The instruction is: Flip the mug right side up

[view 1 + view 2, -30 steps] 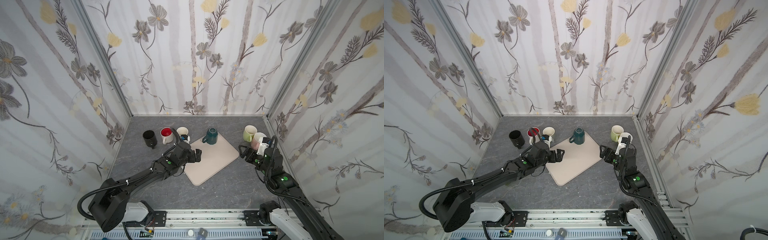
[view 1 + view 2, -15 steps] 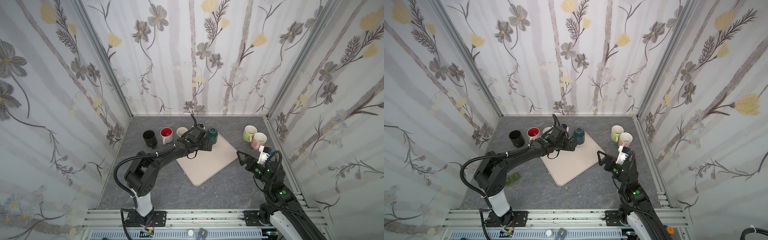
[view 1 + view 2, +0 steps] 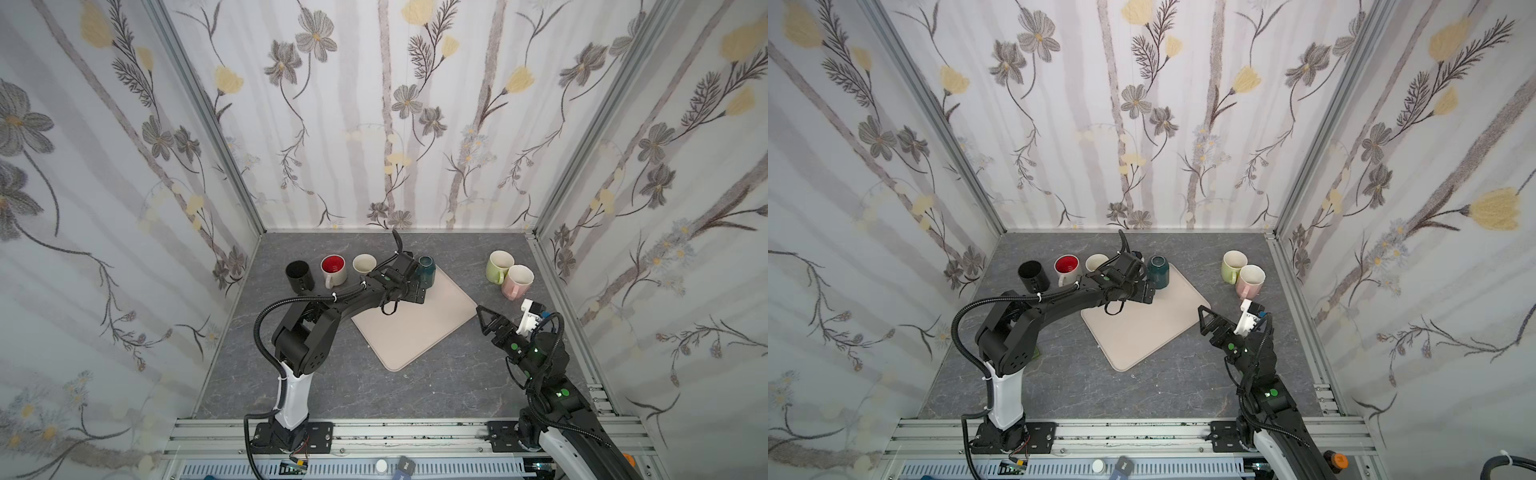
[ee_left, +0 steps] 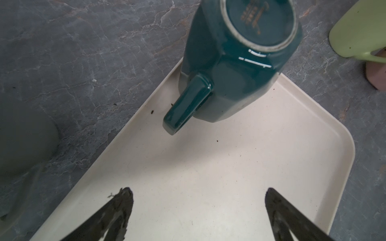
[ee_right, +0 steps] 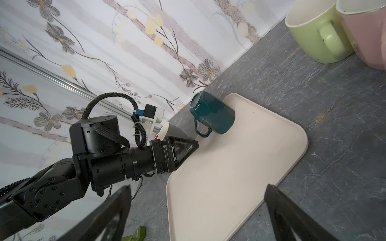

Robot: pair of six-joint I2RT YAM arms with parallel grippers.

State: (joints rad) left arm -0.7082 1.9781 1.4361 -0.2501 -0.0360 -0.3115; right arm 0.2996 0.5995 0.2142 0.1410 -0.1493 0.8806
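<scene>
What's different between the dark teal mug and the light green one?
The teal mug stands upside down, base up; the green mug stands upright, mouth open. The teal mug sits on the beige tray; the green mug sits on the grey table beside a pink mug. The teal mug is dark, the green mug pale. Both have one handle.

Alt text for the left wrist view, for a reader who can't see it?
A dark teal mug stands upside down at a corner of a cream tray, handle pointing toward the open, empty left gripper. A green mug sits nearby on the grey table.
</scene>
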